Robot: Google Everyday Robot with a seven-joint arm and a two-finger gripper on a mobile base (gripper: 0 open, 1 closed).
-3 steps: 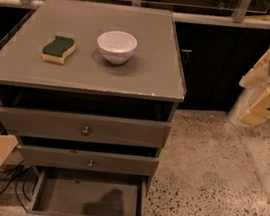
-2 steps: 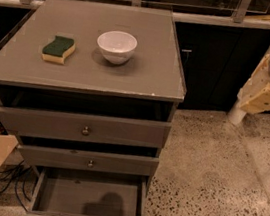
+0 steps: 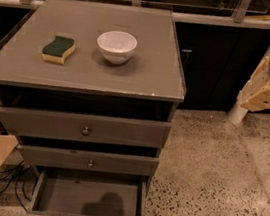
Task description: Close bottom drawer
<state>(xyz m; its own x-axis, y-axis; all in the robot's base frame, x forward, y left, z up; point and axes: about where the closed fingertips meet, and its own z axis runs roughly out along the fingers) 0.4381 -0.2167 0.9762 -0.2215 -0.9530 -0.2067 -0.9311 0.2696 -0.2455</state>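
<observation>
Gripper (image 3: pixel 262 93): high at the right edge, well apart from the cabinet; grasp state, cannot tell.
Bottom drawer (image 3: pixel 89 196): bottom centre, standing wide open.
Risk: long reach down. An off-centre push could skew and jam it, or clip the middle drawer (image 3: pixel 89 161).

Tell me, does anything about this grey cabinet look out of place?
Yes. The slim grey wooden bottom drawer is pulled far out, its bare inside showing, while the two knobbed drawers above sit nearly shut. The robot's tan gripper hangs at the right edge, well away from the cabinet.
</observation>
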